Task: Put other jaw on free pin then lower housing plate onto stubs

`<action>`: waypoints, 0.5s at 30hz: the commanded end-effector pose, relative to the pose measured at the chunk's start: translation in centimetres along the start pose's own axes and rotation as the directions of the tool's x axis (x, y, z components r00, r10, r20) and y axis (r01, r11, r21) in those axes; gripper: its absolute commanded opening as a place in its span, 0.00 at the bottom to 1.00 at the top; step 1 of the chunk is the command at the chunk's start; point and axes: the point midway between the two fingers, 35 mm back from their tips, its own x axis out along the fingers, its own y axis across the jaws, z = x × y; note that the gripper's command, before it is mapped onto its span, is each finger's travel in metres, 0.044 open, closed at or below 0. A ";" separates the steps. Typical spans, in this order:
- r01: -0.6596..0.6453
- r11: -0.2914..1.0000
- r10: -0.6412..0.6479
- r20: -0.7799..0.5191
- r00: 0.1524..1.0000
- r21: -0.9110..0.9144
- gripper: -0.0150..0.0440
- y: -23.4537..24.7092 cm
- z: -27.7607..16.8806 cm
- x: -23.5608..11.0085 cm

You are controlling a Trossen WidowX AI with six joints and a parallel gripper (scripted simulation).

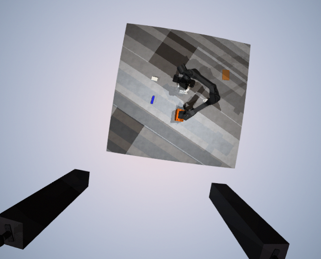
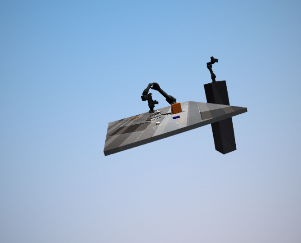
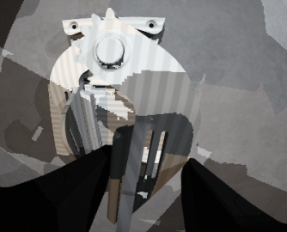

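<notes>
From top view, we are seeing blue bar [image 1: 152, 99] [image 2: 176, 117] lying left of orange block [image 1: 176, 115] [image 2: 176, 108] on patterned grey slab [image 1: 172, 152] [image 2: 150, 137], small white block [image 1: 154, 78] [image 2: 158, 123] lying above bar, flat orange-brown rectangle [image 1: 225, 75] [image 2: 135, 118] lying far right.

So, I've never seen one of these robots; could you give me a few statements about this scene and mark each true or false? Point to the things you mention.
1. The gripper [image 3: 149, 160] is holding a toothed white jaw [image 3: 161, 64]. True.
2. The blue block [image 1: 152, 99] [image 2: 176, 117] is in the gripper. False: it lies on the table [image 1: 131, 144] [image 2: 161, 136], apart from the arm.
3. The arm's base stands by an orange block [image 1: 178, 119] [image 2: 176, 108]. True.
4. The housing plate is closed over the held jaw. False: its toothed end is uncovered in the wrist view.
</notes>
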 end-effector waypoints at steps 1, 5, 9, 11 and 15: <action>-0.003 1.000 0.003 0.000 1.000 -0.004 0.48 0.0 -0.1 0.1; -0.003 1.000 0.003 0.000 1.000 0.003 0.48 0.0 -0.1 0.1; -0.003 1.000 0.003 0.000 1.000 0.003 0.48 0.0 -0.1 0.1; -0.003 1.000 0.003 0.000 1.000 0.003 0.48 0.0 -0.1 0.1; -0.003 1.000 0.003 0.000 1.000 0.003 0.48 0.1 -0.3 0.1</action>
